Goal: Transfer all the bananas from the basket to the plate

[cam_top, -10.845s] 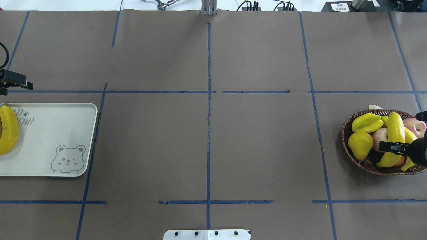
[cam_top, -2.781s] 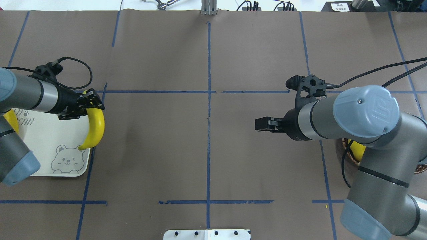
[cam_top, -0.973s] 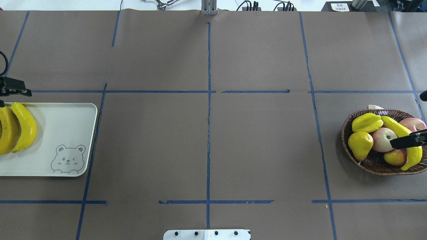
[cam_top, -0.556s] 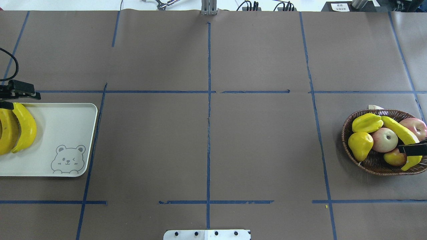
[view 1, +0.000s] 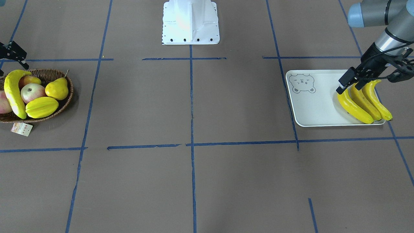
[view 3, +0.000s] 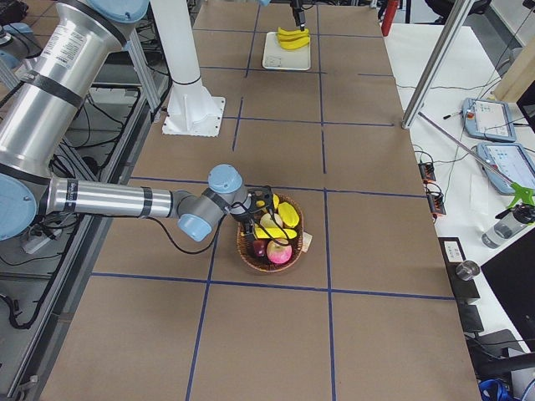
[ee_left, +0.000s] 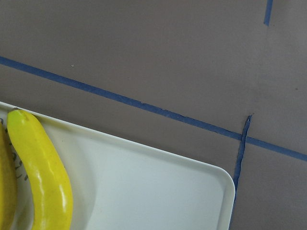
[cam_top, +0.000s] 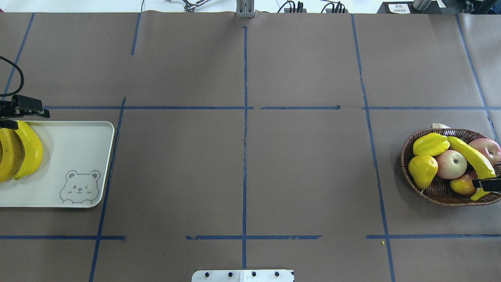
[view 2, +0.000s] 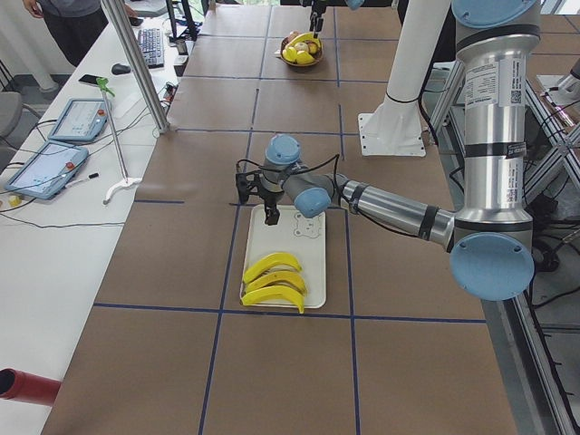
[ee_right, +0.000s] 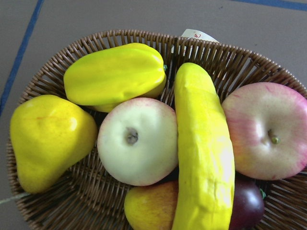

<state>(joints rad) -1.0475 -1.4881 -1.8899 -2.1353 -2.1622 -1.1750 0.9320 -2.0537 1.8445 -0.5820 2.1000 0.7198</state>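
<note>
One banana lies across the basket, also seen in the right wrist view as a banana resting on the other fruit. My right gripper hovers over the basket's robot-side end and looks open; one finger crosses the banana's near tip. Three bananas lie side by side on the plate. My left gripper hangs open high above the plate's far side, holding nothing. The left wrist view shows one banana and part of another flat on the plate.
The basket also holds a starfruit, a pear, apples and a dark plum. A paper tag hangs off its rim. The white robot base stands mid-table. Desks with tablets flank the table.
My left gripper has slid right along the plate's far edge. The right gripper's finger has shifted toward the banana's near tip. Since the oldest frame one banana left the basket and reached the plate.
</note>
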